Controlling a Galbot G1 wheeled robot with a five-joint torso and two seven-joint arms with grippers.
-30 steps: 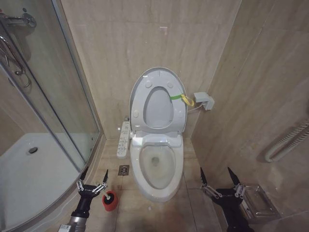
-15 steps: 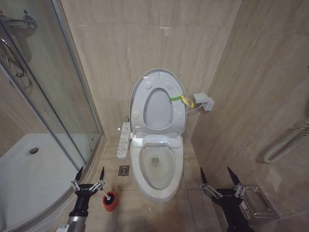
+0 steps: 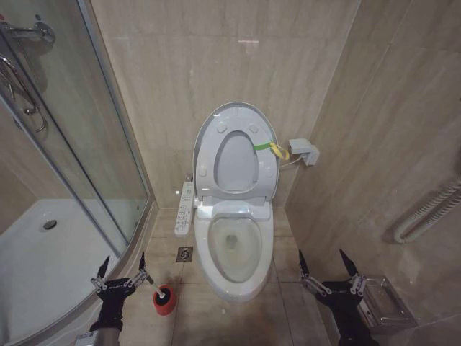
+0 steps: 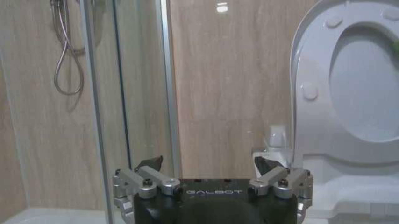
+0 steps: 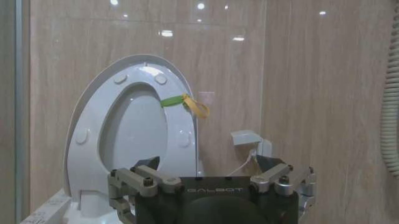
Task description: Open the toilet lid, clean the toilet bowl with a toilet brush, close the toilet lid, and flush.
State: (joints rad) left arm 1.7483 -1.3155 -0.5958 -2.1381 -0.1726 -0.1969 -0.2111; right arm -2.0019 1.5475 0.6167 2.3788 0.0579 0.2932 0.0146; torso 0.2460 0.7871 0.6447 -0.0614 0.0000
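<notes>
While the toilet lid (image 3: 235,148) stood raised against the wall, the left gripper (image 3: 119,273), fingers spread and empty, was drawn back left of the toilet brush (image 3: 163,298) on the floor, suggesting the brush was not yet grasped; the right gripper (image 3: 330,267) hung released.

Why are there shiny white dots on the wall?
Those are lamp reflections on the glossy tiles: several bright spots near the top in the right wrist view, one above the toilet lid in the head view, one near the top in the left wrist view.
</notes>
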